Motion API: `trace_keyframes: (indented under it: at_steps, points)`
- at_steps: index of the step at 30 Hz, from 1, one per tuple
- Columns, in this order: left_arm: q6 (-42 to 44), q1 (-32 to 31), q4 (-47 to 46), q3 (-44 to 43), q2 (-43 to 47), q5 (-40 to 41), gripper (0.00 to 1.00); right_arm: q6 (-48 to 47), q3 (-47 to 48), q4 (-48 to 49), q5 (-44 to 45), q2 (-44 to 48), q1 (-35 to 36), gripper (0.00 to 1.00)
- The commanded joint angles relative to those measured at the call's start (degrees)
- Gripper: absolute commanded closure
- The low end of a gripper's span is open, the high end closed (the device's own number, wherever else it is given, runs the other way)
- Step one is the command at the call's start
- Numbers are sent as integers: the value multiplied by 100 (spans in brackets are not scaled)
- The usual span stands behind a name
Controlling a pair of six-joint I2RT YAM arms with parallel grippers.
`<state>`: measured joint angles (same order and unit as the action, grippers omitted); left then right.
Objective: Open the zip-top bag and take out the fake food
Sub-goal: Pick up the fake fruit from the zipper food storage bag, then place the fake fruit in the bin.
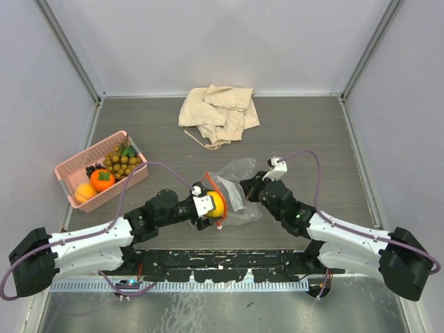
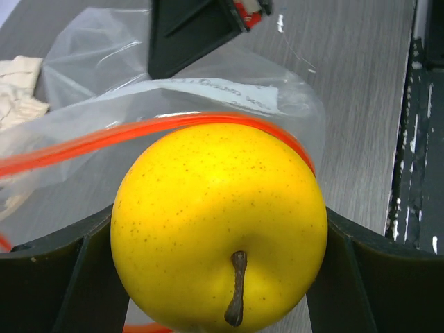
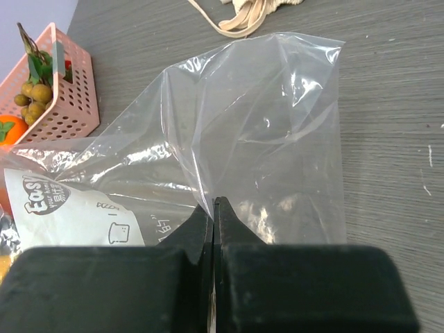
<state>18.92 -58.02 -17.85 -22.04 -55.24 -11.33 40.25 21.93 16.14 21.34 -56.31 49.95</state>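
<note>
The clear zip-top bag [image 1: 236, 191] is held up over the table's middle, its orange-red zip strip [image 2: 139, 132] curving by the left gripper. My left gripper [image 1: 210, 206] is shut on a yellow round fruit with a brown stem [image 2: 218, 229], held at the bag's mouth. My right gripper [image 1: 251, 189] is shut on a fold of the bag's plastic [image 3: 277, 139]; its jaws are pressed together on the film [image 3: 215, 208]. The tan berry cluster [image 1: 123, 163], dark grapes [image 1: 92, 168] and orange fruits [image 1: 102, 180] lie in the pink basket.
The pink mesh basket [image 1: 68, 177] stands at the left, also in the right wrist view [image 3: 66, 104]. A beige cloth [image 1: 218, 111] lies at the back middle. A white printed label [image 3: 69, 215] shows on the bag.
</note>
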Motion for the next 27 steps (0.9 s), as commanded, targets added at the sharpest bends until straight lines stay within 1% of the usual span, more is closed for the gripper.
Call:
trace_keyframes:
  at_steps: [1,3,6,10,14,17,22,27]
  points:
    - [-939,18,59,-141,559,775,54,-95,-18,-16,408,546,27,99]
    - [-1438,56,292,-166,800,804,54,-182,-122,-88,501,858,23,99]
    - [-2088,99,681,-236,1168,931,54,-257,-172,-255,623,1084,23,99]
    - [-2903,195,1515,-497,1528,1158,55,-279,-256,-313,688,1153,17,99]
    - [-3438,512,2264,-877,1648,1056,55,-288,-299,-289,680,1103,14,99]
    - [-3759,926,2813,-1213,1603,837,56,-312,-311,-285,674,1071,6,99]
    - [-4333,1874,3242,-1563,1475,-1,57,-313,-338,-278,646,1066,-11,99]
    - [-4615,2819,3695,-1896,1331,-640,56,-316,-365,-278,617,1083,-29,99]
